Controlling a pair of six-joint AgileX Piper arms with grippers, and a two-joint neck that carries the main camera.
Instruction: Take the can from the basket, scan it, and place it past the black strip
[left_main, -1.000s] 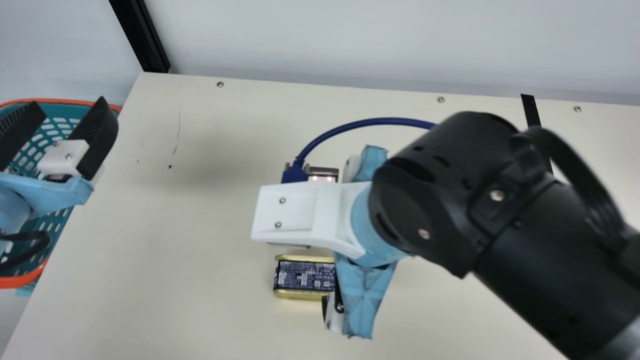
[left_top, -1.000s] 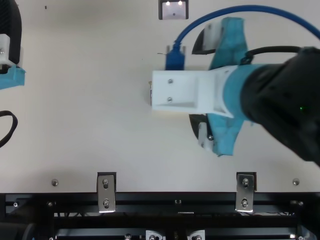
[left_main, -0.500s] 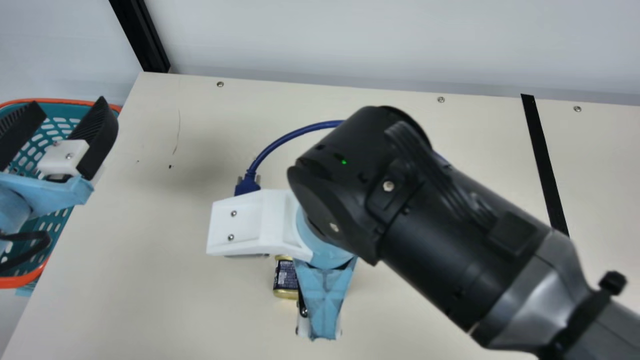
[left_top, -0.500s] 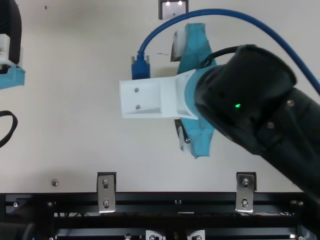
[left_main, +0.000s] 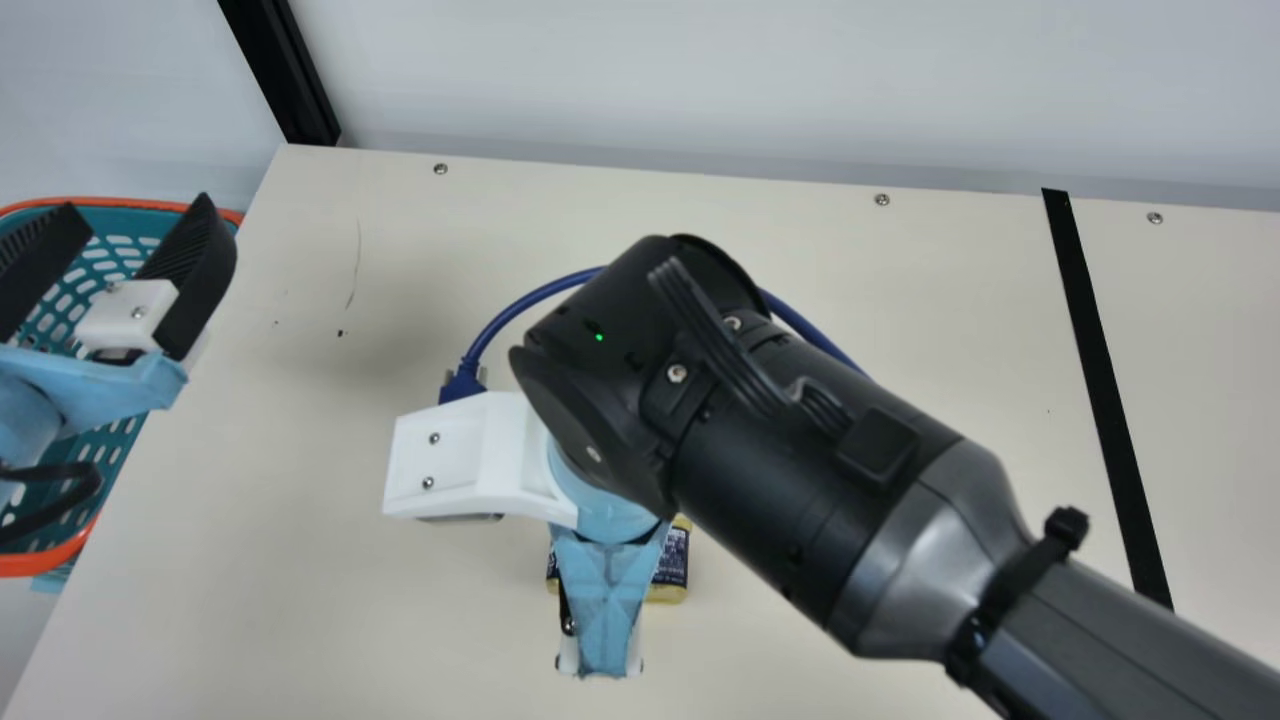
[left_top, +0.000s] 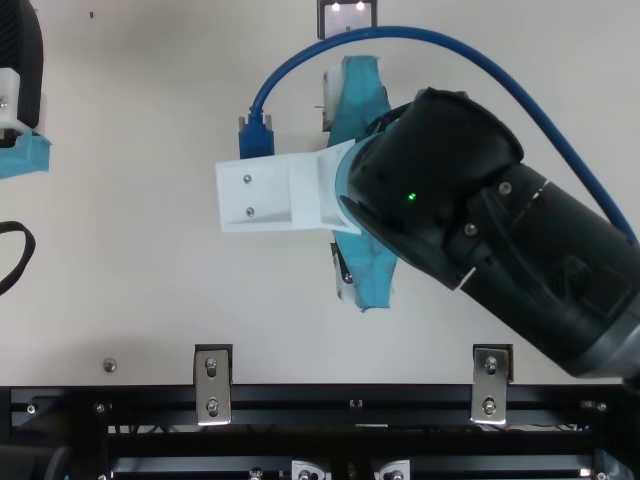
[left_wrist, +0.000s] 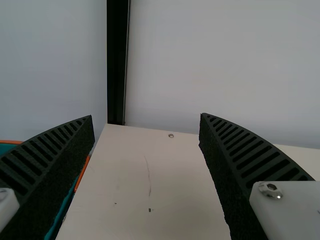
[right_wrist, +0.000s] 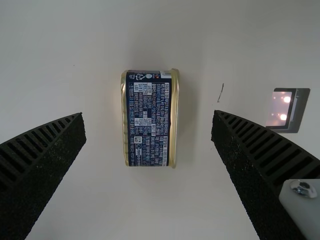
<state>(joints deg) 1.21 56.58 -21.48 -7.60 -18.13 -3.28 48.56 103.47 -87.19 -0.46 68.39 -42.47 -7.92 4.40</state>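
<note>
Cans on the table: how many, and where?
1: the can lies on the table, below the right gripper, jaws open. Others may be hidden behind the right arm.

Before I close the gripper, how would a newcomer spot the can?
On the cream table, left of the black strip in the main view, find the open right gripper. Under it lies the can, an oblong tin. Unlike the lit scanner nearby, it has gold edges and a dark blue label crowded with pale print.
</note>
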